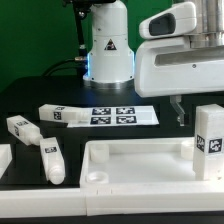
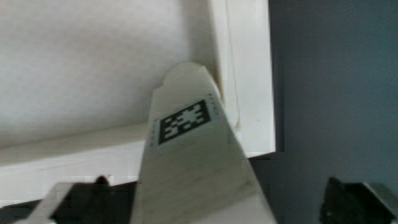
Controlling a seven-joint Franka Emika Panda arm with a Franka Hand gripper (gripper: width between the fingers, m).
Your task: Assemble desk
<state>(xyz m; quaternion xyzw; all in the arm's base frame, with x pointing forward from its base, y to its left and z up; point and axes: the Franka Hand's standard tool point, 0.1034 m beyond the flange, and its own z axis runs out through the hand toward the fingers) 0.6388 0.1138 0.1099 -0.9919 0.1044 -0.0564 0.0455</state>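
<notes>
The desk panel (image 1: 140,165) carries one upright leg (image 1: 209,140) at a corner, the gripper (image 2: 222,192) spread apart around it; other legs (image 1: 52,160) lie loose, unfitted.

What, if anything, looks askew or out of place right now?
Nothing stands out. One leg stands upright at a corner of the desk panel; three loose legs lie at the exterior view's left. No damage or spills visible.
</notes>
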